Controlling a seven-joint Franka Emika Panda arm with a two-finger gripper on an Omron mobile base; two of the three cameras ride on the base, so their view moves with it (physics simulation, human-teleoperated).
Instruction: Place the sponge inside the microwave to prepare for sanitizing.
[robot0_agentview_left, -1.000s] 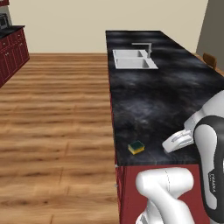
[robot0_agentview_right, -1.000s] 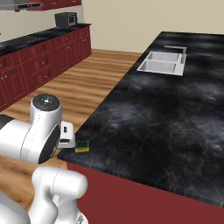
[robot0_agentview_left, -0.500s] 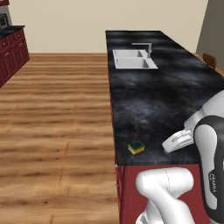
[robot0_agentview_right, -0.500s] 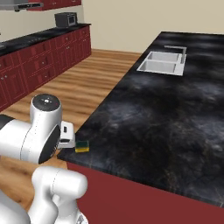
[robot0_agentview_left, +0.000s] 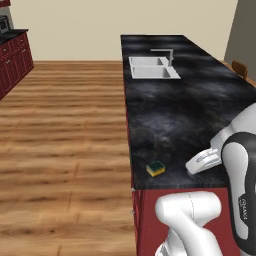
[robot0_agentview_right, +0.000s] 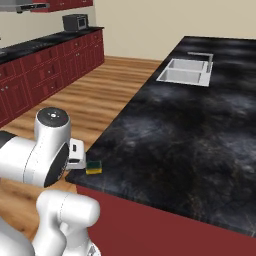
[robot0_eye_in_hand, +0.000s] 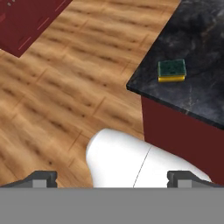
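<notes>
Comparing against a second ago, nothing has shifted: the arm holds the same folded pose. The claw (robot0_eye_in_hand: 112, 177) has its two dark fingertips (robot0_eye_in_hand: 43, 178) standing wide apart, holding nothing. Beyond it, the sponge (robot0_eye_in_hand: 172, 71) lies flat, green side up, at the near corner of the black worktop (robot0_agentview_left: 190, 110), well short of the sink (robot0_agentview_left: 152, 67) at the far end. A microwave (robot0_agentview_right: 75, 21) sits far off across the wood floor (robot0_agentview_left: 65, 135) from the sponge. I judge the pickup not begun; reaching for the sponge comes next.
</notes>
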